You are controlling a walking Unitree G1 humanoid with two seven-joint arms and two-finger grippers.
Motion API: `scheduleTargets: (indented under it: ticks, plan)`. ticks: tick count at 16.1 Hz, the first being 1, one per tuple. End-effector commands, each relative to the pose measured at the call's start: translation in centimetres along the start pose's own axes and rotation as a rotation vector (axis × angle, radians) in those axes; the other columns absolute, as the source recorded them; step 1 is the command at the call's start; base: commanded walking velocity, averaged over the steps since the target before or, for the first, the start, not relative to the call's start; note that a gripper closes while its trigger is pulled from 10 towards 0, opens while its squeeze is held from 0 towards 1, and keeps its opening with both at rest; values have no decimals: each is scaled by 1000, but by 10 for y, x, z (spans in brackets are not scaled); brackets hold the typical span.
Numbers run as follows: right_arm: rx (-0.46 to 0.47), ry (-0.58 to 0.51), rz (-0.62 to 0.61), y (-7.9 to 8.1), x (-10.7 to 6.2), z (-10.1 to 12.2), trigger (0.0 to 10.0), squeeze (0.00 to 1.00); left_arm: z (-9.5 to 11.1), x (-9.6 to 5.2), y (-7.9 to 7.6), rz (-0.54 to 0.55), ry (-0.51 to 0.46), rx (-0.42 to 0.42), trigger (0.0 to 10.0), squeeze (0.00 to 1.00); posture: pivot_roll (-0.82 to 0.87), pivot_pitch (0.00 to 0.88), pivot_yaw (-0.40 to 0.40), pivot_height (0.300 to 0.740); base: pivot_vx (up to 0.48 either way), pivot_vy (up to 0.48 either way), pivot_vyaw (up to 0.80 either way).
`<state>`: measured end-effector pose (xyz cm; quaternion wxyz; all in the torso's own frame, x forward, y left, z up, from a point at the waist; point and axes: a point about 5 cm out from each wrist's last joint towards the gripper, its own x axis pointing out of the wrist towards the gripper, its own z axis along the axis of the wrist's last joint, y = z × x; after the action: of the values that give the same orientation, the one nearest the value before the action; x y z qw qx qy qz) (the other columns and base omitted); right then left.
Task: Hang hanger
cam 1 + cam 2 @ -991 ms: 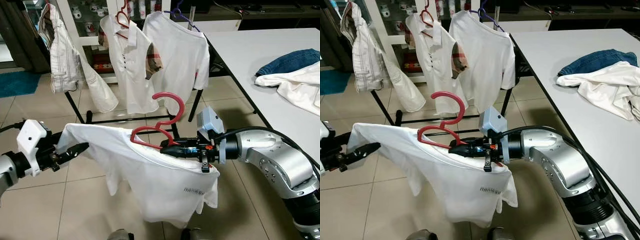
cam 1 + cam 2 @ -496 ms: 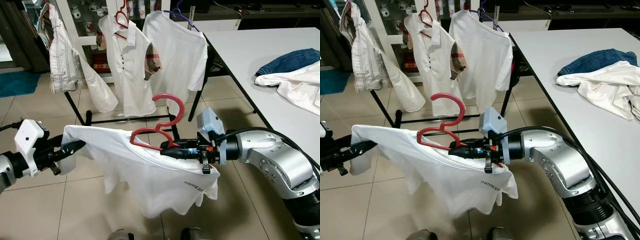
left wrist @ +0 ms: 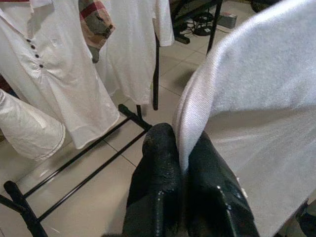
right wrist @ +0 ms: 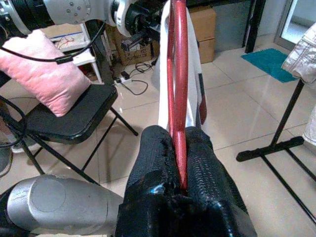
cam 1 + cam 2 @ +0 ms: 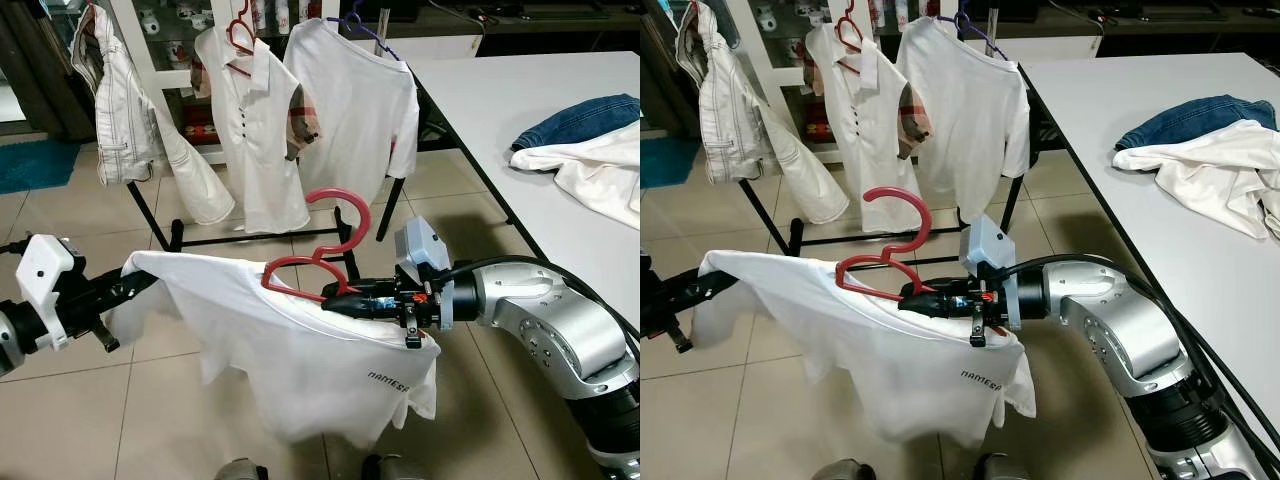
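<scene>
My shirt (image 5: 300, 350) hides the hanger's (image 5: 330, 235) lower arms. Left gripper (image 3: 182, 153) base cut off by the frame edge; chest print readable.

Rack (image 5: 250, 238) ahead, table (image 5: 520, 130) right, clothes (image 5: 590, 150) on it

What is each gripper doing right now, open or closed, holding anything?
Left gripper: closed on the white shirt's sleeve edge.
Right gripper: closed on the red hanger.
</scene>
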<state>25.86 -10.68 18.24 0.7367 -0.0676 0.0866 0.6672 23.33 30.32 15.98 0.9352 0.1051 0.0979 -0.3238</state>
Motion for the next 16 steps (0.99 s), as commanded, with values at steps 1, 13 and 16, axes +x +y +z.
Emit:
scheduleTargets:
  ticks: [1, 13, 16]
  plan:
    - [-20, -6, -20, -1, -5, 2, 10000, 0, 3, -7, 3, 13, -5, 7, 0, 0, -11, 122, 22, 740, 0, 0, 0]
    - [-13, -14, -114, -15, -20, 1, 10000, 0, -10, -46, 46, 567, -253, -171, 0, 0, -14, 117, 17, 740, 0, 0, 0]
    - [-26, -16, -124, -16, -20, 3, 10000, 0, -25, -19, 26, 489, -122, -127, 8392, 0, -23, 121, 9, 740, 0, 0, 0]
